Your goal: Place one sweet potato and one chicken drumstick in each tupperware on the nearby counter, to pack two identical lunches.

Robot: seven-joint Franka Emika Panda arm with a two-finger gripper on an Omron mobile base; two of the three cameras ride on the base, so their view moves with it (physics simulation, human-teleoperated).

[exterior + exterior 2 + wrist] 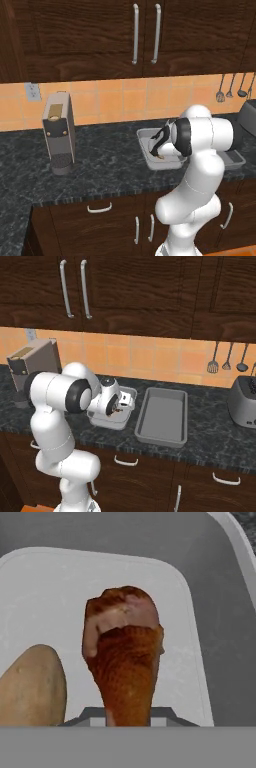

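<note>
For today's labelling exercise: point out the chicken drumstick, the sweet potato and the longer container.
chicken drumstick (125,662), hand view, on its meaty middle.
sweet potato (31,687), hand view, on its rounded body.
longer container (162,418), right base view, on its bare floor.

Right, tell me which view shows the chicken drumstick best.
The hand view: the chicken drumstick fills its centre, over the squarish tupperware beside a sweet potato. In the left and right base views it is just a small brown speck at the end effector.

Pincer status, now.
Pincer: shut on the drumstick, over the squarish tupperware.
</note>
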